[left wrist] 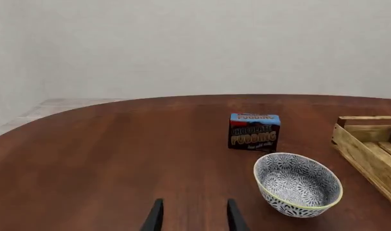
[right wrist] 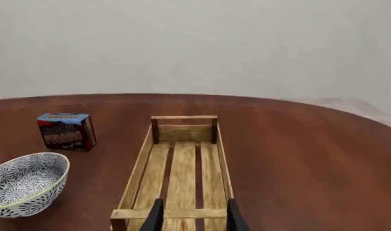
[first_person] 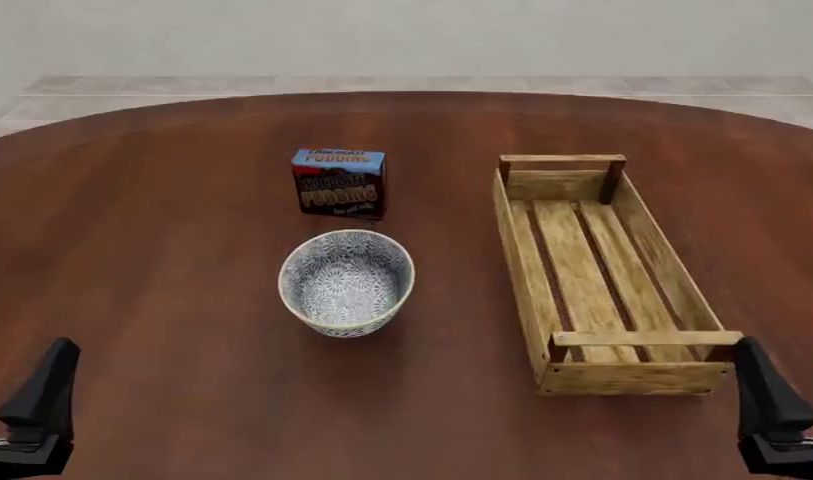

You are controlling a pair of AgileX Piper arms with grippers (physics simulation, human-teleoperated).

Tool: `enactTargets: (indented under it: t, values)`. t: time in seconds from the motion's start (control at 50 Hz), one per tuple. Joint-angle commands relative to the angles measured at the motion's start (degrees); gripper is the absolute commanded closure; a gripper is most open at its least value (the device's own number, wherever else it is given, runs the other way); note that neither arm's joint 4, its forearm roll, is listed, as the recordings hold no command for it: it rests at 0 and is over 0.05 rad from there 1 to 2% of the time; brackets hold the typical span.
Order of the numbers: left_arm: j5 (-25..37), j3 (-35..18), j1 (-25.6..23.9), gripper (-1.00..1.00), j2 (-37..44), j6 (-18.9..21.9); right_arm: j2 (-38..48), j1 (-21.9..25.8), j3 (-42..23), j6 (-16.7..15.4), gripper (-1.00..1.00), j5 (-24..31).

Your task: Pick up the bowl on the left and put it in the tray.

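From the left gripper [first_person: 33, 412], low at the near left corner of the front view, the bowl [first_person: 346, 281] lies toward about two o'clock, forward and to the right across bare table [first_person: 153, 260], well apart from the fingertips. The right gripper [first_person: 776, 412] sits at the near right corner just beside the tray's near end, with the tray [first_person: 596, 278] between it and the bowl, so the left arm looks the better placed to reach, and it is the arm on the bowl's side. In the left wrist view the two dark fingers [left wrist: 155, 217] stand parted with a clear gap and nothing between them; the right wrist view shows the same of its fingers [right wrist: 156, 216], spread and empty above the tray's near end bar. The bowl is round, so it offers no long axis; a grasp would probably have to take the rim. It stands upright, mouth open upward, white with dense blue floral pattern inside and out and a pale yellowish rim. Just beyond it, at its twelve o'clock, stands a chocolate pudding box [first_person: 338, 183], near but not touching. The tray lies at the bowl's three o'clock, its long axis running away from the arms, its slatted floor unoccupied.
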Motion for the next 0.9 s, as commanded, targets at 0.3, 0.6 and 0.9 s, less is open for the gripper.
enactTargets:
  t: [0.3,0.6,0.9]
  values:
    - [0.0,0.0,0.0,-1.0,0.0,0.0,2.7,0.1,0.0,-0.1,-1.0,-1.6]
    - [0.0,0.0,0.0,-1.0,0.0,0.0,4.2,0.6,0.0,-0.1,-1.0,-3.0]
    - [0.0,0.0,0.0,-1.0,0.0,0.0,14.2,5.5,-0.5,-0.2,-1.0,-10.8]
